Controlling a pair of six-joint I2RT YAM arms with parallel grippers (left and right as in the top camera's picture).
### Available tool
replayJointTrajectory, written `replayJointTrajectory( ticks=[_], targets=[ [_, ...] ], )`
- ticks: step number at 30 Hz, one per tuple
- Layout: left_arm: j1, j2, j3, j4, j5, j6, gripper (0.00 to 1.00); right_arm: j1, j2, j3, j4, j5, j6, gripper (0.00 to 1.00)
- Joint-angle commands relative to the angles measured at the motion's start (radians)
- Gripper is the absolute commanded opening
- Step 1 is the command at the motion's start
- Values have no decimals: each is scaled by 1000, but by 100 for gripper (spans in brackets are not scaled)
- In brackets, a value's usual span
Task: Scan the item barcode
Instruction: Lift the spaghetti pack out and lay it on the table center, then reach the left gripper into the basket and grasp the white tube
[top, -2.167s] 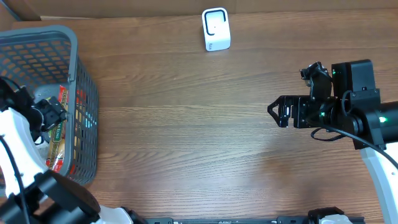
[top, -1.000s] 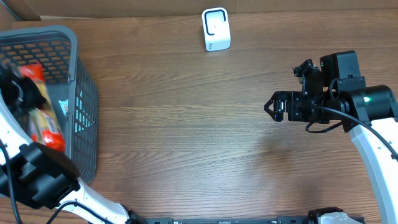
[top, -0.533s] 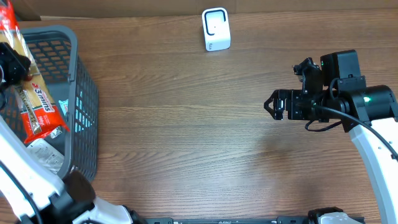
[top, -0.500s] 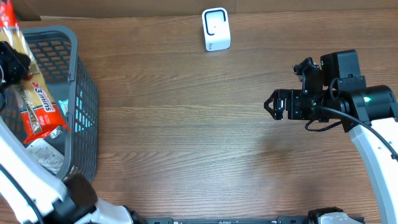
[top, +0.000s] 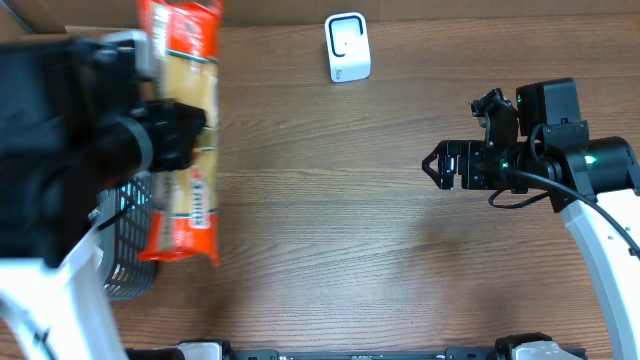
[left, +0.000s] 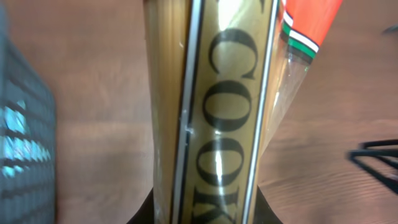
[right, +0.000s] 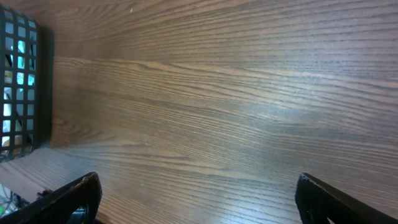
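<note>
Orange-and-clear pasta packet, black lettering, pinched in left gripper; right gripper spread wide.

From overhead, my left arm looms blurred at nine o'clock, hiding most of the basket. The packet runs off the twelve o'clock edge. On the left wrist camera its lettering is cut off at six o'clock.

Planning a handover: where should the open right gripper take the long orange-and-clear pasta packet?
Probably the free near end of the pasta packet, just past the left gripper, coming in from the right gripper's side across its narrow width; it is held mid-length.
</note>
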Motion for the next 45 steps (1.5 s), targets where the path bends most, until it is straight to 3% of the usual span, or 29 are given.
replayJointTrajectory(
  ticks=[1, 5, 13, 16, 17, 20, 24, 30, 37, 45],
  targets=[
    [-108, 32, -213, 96, -179, -182, 5, 6, -3, 18, 5, -13, -7, 100],
    [-192, 32, -508, 291, -179, -286, 5, 6, -3, 18, 5, -13, -8, 100],
    [-296, 33, -1070, 830, -160, -422, 4, 6, -3, 18, 5, -12, -8, 100],
    [-299, 33, -1180, 974, -148, -423, 19, 6, -3, 18, 4, -12, -8, 100],
    [-299, 33, -1198, 998, -145, -423, 27, 6, -3, 18, 4, -12, -8, 100],
    [-291, 31, -1201, 1026, -142, -402, 37, 6, -3, 18, 4, -12, -8, 100],
    [-259, 14, -1076, 951, -108, -322, 47, 6, -3, 18, 3, -12, -8, 100],
    [-148, -14, -612, 613, -109, -228, 50, 6, -3, 18, 1, -12, -8, 100],
    [156, -15, -105, 290, -192, -202, 61, 6, -3, 18, -7, -11, -8, 100],
    [622, 15, -127, 174, -181, -231, 58, 6, -3, 18, -18, -9, -8, 100]
  ],
)
